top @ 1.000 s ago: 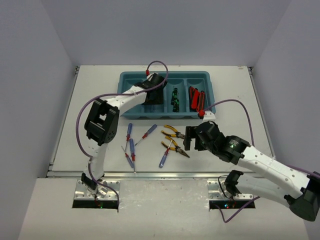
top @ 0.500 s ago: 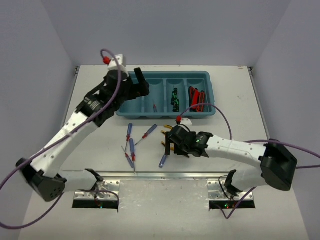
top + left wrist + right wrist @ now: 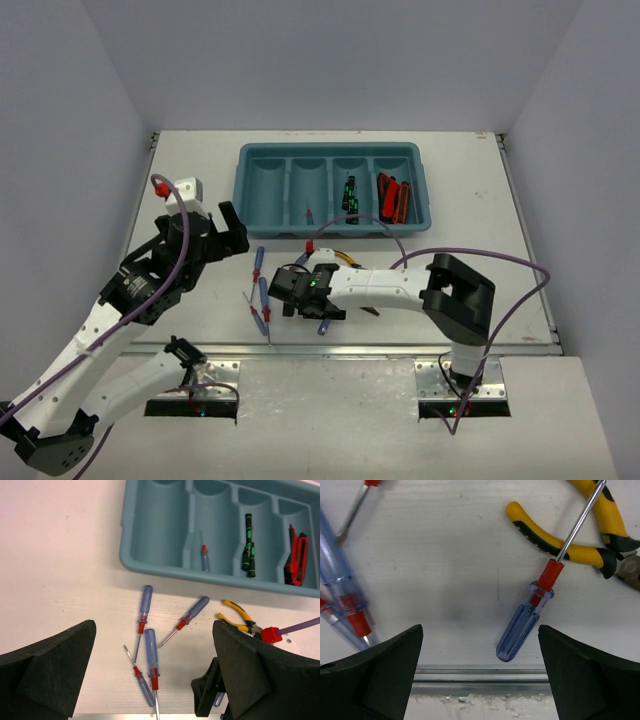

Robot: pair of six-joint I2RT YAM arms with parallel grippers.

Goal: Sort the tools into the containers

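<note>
— Since a second ago, where has the left claw (image 3: 232,232) gone?
— Back from the teal-blue plastic tray (image 3: 262,178) to the left side of the table (image 3: 190,180). It hangs there released, jaws wide, holding nothing.
— And the right claw (image 3: 481,628)?
— It has swung left and hovers spread open, gripping nothing, low over a loose blue-and-red-handled screwdriver (image 3: 524,622) beside the yellow-handled pliers (image 3: 580,555). Four other blue-and-red-handled screwdrivers (image 3: 150,652) lie on the table nearby.
— The tray?
— Its second compartment from the left holds one blue-and-red screwdriver (image 3: 309,215). The third holds black-and-green cylinders (image 3: 351,193), the fourth red-and-black utility knives (image 3: 390,197).
</note>
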